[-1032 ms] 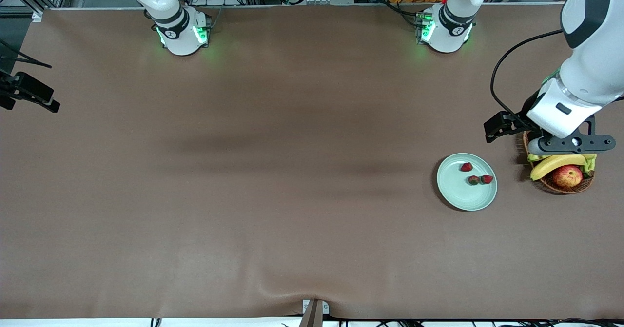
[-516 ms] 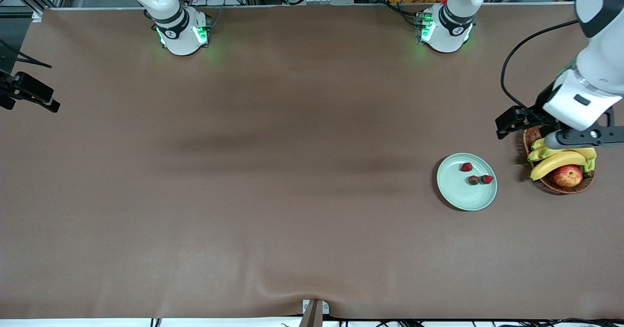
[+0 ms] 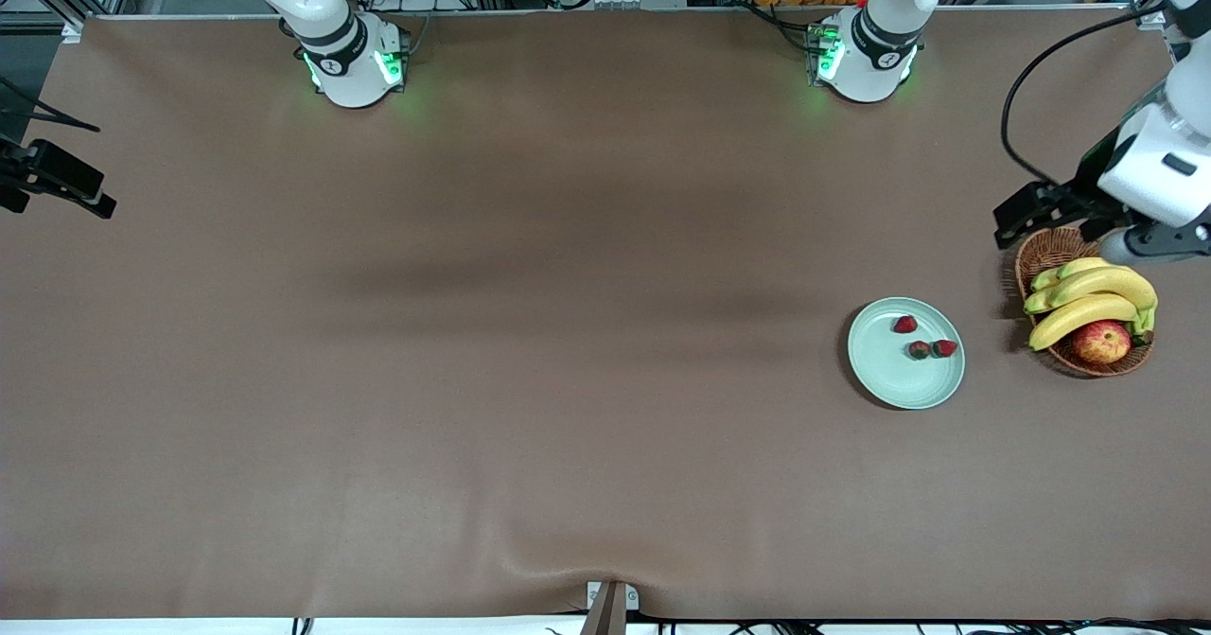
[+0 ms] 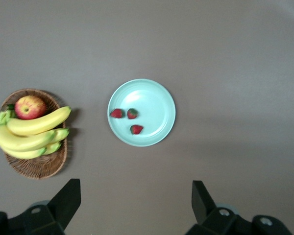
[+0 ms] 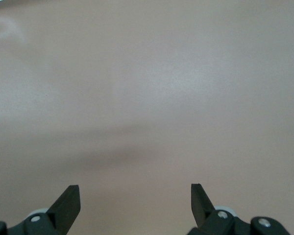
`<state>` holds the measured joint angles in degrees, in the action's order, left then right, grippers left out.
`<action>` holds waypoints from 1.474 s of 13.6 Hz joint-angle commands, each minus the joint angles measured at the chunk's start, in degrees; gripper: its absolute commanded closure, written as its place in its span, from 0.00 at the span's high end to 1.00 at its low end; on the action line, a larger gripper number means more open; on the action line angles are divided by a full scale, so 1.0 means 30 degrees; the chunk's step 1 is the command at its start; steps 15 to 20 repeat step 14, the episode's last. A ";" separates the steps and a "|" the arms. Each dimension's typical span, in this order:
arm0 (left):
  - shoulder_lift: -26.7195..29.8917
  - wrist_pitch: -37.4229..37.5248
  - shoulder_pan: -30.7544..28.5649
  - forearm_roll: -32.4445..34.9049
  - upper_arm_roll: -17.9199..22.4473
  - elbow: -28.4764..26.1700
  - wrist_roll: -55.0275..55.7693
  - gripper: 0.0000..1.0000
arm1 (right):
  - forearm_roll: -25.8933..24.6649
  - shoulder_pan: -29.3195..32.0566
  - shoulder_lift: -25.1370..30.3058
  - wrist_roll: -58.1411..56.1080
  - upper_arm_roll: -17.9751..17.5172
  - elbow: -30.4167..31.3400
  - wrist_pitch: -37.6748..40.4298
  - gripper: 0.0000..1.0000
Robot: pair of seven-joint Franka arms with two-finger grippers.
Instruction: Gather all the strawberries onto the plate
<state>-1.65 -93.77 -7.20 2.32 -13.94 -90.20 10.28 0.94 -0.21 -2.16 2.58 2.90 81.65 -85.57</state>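
Three strawberries (image 3: 905,324) (image 3: 919,349) (image 3: 944,348) lie in the pale mint-green plate (image 3: 889,379), on its half toward the robots' bases. The left wrist view looks down on the same plate (image 4: 157,100) and its strawberries (image 4: 116,113) (image 4: 132,113) (image 4: 136,129). My left gripper (image 4: 136,188) hangs high and open with nothing between its fingers. In the front view the left gripper (image 3: 1156,243) is over the basket's rim at the left arm's end of the table. My right gripper (image 5: 135,193) is open and empty over bare brown table.
A brown wicker basket (image 3: 1041,255) stands beside the plate toward the left arm's end, holding bananas (image 3: 1088,294) and a red-yellow apple (image 3: 1102,342). The left wrist view shows the basket (image 4: 36,166) too. A brown cloth covers the table.
My left hand has drawn away from over the basket toward the left arm's end of the table, uncovering the bananas. Plate, strawberries and right arm have not moved.
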 commanded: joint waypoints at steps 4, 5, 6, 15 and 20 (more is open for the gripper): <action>0.0725 0.1548 0.0965 -0.1417 0.2330 -0.0108 -0.1634 1.00 | 0.0126 0.0275 0.0251 -0.0215 -0.0118 0.0175 0.0105 1.00; 0.0783 0.1664 0.0965 -0.1417 0.2302 -0.0108 -0.1988 1.00 | 0.0097 0.0305 0.0251 -0.0215 -0.0118 0.0175 0.0105 1.00; 0.0929 0.1898 0.0965 -0.1417 0.2273 -0.0021 -0.1933 1.00 | 0.0097 0.0276 0.0251 -0.0215 -0.0118 0.0175 0.0105 1.00; 0.0843 0.2925 0.1404 -0.0245 0.2244 0.1239 -0.1933 1.00 | 0.0126 0.0276 0.0251 -0.0215 -0.0118 0.0175 0.0105 1.00; 0.0843 0.2925 0.1404 -0.0245 0.2244 0.1239 -0.1933 1.00 | 0.0126 0.0276 0.0251 -0.0215 -0.0118 0.0175 0.0105 1.00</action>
